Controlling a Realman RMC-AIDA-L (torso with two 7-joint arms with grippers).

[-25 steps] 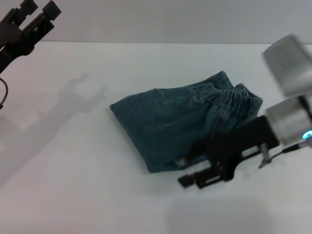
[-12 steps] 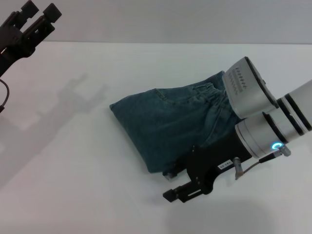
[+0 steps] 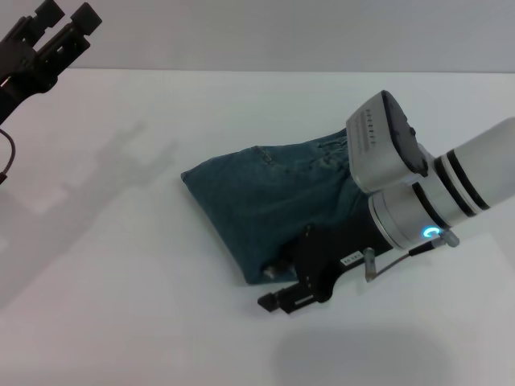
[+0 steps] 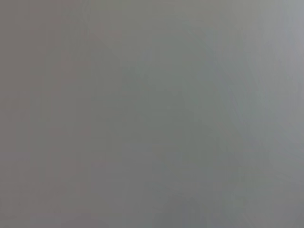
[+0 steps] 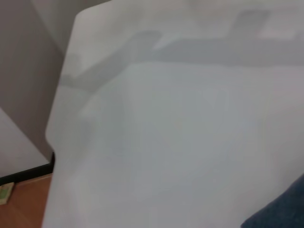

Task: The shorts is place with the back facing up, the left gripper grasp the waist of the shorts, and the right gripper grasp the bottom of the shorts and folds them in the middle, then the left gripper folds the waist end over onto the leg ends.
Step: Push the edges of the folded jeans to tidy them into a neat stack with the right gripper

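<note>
The blue denim shorts (image 3: 265, 201) lie folded into a compact bundle in the middle of the white table (image 3: 121, 289). A back pocket seam shows on top. The ruffled waist end lies at the bundle's right and is mostly hidden behind my right arm. My right gripper (image 3: 280, 291), a black claw on a white-silver body with a cyan light, sits low at the bundle's front corner, against the denim edge. My left gripper (image 3: 66, 20) hangs raised at the far left, well away from the shorts, open and holding nothing. A corner of the shorts (image 5: 287, 213) shows in the right wrist view.
The right wrist view shows the table's rounded corner (image 5: 52, 137), with wooden floor (image 5: 23, 204) below it. The left wrist view is plain grey.
My right arm has swung left and down over the bundle's right side, covering the ruffled waistband, and its claw has slid to the front corner. The left arm has stayed put.
</note>
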